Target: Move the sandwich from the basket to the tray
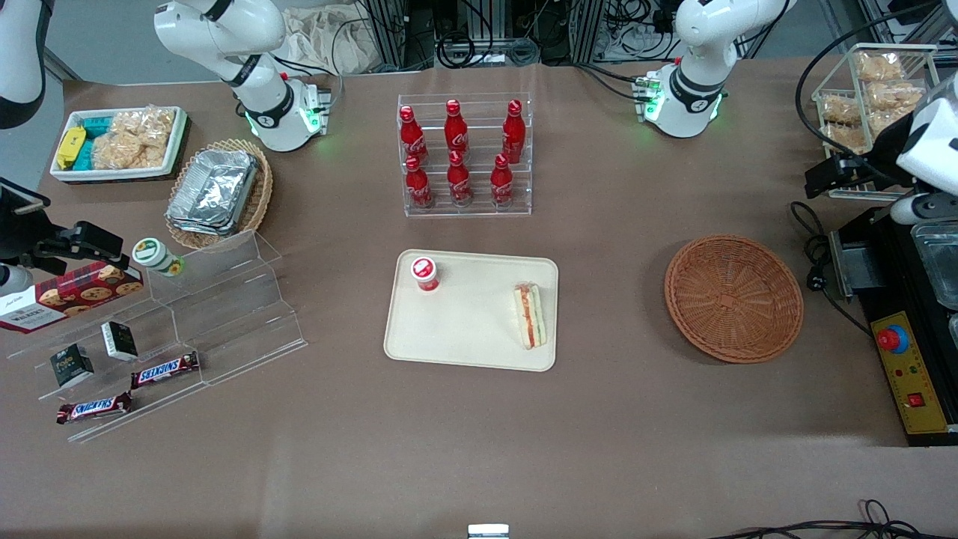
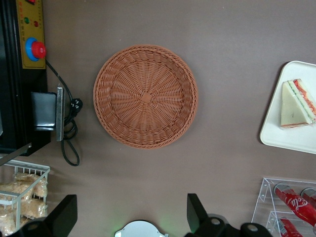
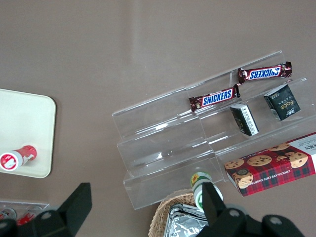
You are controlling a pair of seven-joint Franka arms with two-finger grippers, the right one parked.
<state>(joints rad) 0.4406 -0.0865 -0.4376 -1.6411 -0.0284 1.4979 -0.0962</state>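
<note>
Sandwich [image 1: 530, 315] on the tray [image 1: 464, 337], standing on edge at the tray end that faces the basket [image 1: 733, 298], close to the rim; its orange-red and green filling edge shows in the front view, and its white bread face [image 2: 291, 104] shows in the left wrist view. A small red-capped bottle [image 1: 424, 272] stands on the same tray, at the corner toward the parked arm's end and farther from the front camera than the sandwich, well apart from it. The basket sits on the brown table [image 1: 479, 419] toward the working arm's end, well apart from the tray, with only its woven floor [image 2: 145, 96] visible inside. Gripper [image 2: 129, 217] of the left arm hangs high above the table toward the working arm's end, farther from the front camera than the basket; its two dark fingers [image 2: 63, 215] stand wide apart and hold nothing. In the front view its body is probably the dark part at the frame edge, but that view does not show it clearly. A clear rack of red cola bottles [image 1: 458, 153] stands farther from the front camera than the tray. A black control box with a red button [image 1: 892, 339] lies beside the basket, at the table's working-arm end.
</note>
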